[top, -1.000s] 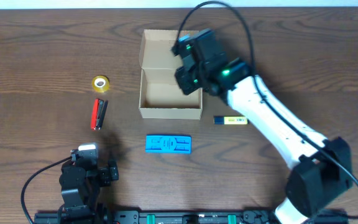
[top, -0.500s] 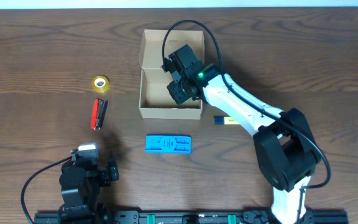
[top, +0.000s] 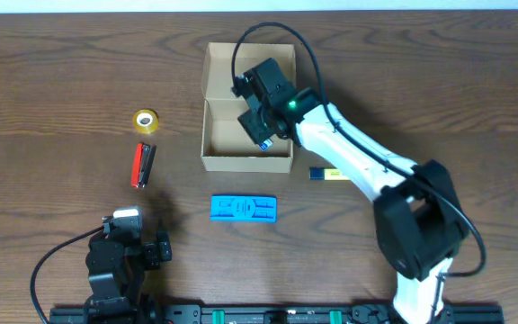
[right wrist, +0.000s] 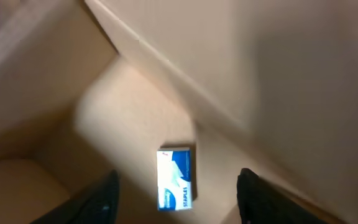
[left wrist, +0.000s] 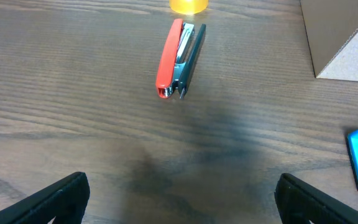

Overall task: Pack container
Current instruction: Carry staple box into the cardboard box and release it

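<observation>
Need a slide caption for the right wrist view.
Right pincer open above staples box lying on the container floor.

Even overhead light; right wrist view blurred, shadowed.

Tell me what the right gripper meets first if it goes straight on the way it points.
The right gripper would likely meet the staples box on the floor of the container first; depth is unclear.
</observation>
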You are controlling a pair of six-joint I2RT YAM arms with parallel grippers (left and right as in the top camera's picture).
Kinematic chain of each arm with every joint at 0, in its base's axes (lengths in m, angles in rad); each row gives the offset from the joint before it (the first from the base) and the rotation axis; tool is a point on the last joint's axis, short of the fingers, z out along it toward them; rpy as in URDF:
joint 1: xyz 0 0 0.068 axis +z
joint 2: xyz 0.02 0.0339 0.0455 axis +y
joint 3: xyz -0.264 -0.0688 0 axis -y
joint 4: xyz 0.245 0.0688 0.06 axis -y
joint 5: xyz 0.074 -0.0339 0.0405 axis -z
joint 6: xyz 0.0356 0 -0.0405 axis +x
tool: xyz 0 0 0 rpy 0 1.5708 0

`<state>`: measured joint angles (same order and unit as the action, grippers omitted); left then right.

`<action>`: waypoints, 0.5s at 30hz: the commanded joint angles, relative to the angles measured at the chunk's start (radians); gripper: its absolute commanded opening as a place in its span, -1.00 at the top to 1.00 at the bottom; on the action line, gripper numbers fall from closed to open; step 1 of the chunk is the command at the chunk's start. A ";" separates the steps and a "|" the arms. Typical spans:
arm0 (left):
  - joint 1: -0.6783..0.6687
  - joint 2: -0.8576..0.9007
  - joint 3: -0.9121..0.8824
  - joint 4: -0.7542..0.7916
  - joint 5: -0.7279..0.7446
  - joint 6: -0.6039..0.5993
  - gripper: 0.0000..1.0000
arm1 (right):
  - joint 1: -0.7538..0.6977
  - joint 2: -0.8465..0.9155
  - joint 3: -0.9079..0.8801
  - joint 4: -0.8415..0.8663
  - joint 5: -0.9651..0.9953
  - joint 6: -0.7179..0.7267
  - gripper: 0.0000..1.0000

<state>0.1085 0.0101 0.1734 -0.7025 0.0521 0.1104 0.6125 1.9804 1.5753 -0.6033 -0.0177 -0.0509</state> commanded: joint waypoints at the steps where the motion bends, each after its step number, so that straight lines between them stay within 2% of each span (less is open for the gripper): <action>1: 0.002 -0.006 -0.013 -0.004 -0.005 0.017 -0.91 | 0.008 -0.142 0.047 -0.014 0.025 -0.033 -0.48; 2: 0.002 -0.006 -0.013 -0.004 -0.005 0.017 -0.91 | 0.008 -0.168 0.047 -0.023 0.049 -0.033 -0.83; 4: 0.002 -0.006 -0.013 -0.004 -0.005 0.017 -0.91 | 0.007 -0.208 0.047 -0.075 0.108 -0.033 -0.99; 9: 0.002 -0.006 -0.013 -0.004 -0.005 0.017 -0.91 | -0.006 -0.275 0.046 -0.354 0.151 -0.041 -0.99; 12: 0.002 -0.006 -0.013 -0.004 -0.005 0.017 -0.91 | -0.026 -0.280 0.042 -0.531 0.144 -0.092 -0.86; 15: 0.002 -0.006 -0.013 -0.004 -0.005 0.017 -0.91 | -0.050 -0.281 0.005 -0.616 0.140 -0.161 -0.87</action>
<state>0.1085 0.0101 0.1734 -0.7025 0.0521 0.1101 0.5869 1.6947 1.6077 -1.1938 0.1078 -0.1375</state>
